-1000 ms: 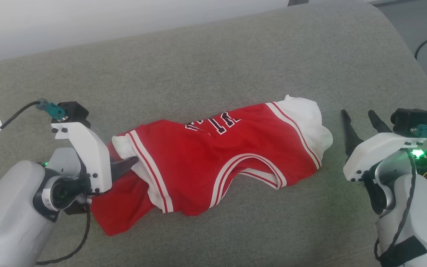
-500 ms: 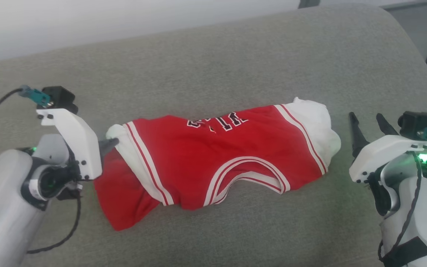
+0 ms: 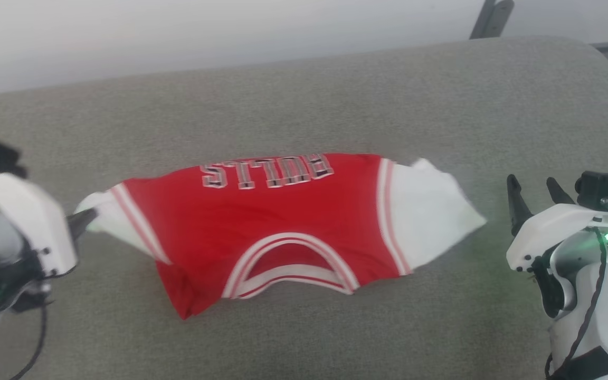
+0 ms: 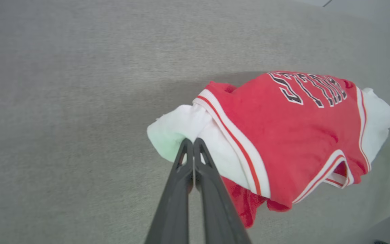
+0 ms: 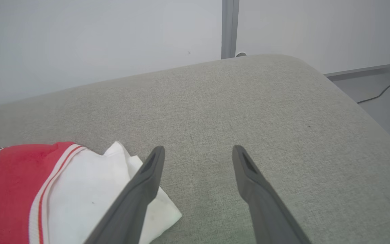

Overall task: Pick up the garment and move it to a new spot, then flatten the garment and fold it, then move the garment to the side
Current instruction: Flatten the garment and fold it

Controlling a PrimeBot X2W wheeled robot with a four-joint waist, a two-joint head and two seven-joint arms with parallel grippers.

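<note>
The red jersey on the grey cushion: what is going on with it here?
The robot's left end effector is shut on the edge of one white sleeve of the red BULLS jersey, which lies crumpled, not folded, on the grey cushion. The right end effector stands open beside the other sleeve, holding nothing.

Surface: a wide grey cushion [image 3: 304,89] in woven fabric, and it rounded off at the far right corner.
On it: one red jersey [image 3: 283,211], and it lay stretched sideways across the middle.
Lay of it: collar faced the near edge, "BULLS" read upside down toward the far edge.
Ends: a white sleeve at each side, the right one flat on the fabric.
</note>
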